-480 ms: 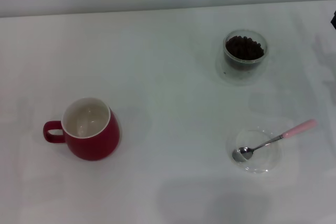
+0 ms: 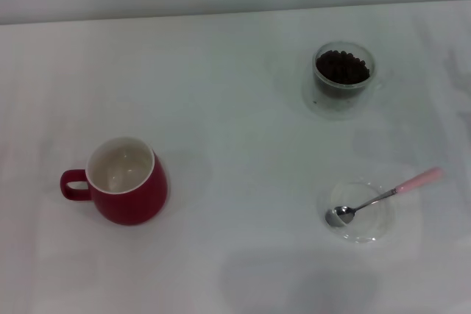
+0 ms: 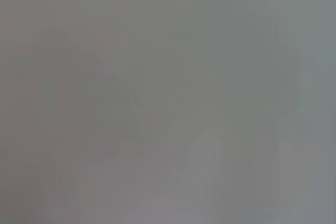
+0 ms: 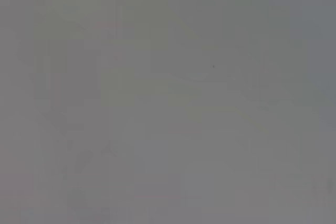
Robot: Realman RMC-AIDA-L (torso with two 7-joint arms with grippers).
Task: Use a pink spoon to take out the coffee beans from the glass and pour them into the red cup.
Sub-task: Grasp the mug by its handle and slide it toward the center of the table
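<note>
The red cup (image 2: 125,182) stands upright at the left of the white table, its handle pointing left and its white inside empty. The glass (image 2: 343,73) stands at the far right, filled with dark coffee beans (image 2: 343,67). The pink spoon (image 2: 386,195) lies with its metal bowl in a flat clear dish (image 2: 358,213) at the near right, its pink handle pointing to the far right. Neither gripper shows in the head view. Both wrist views show only plain grey.
The white table (image 2: 235,108) ends at a far edge along the top of the head view, with a pale wall behind it.
A dark bit of the right arm at the right edge of the head view has gone out of view. The cup, glass and spoon have not moved.
</note>
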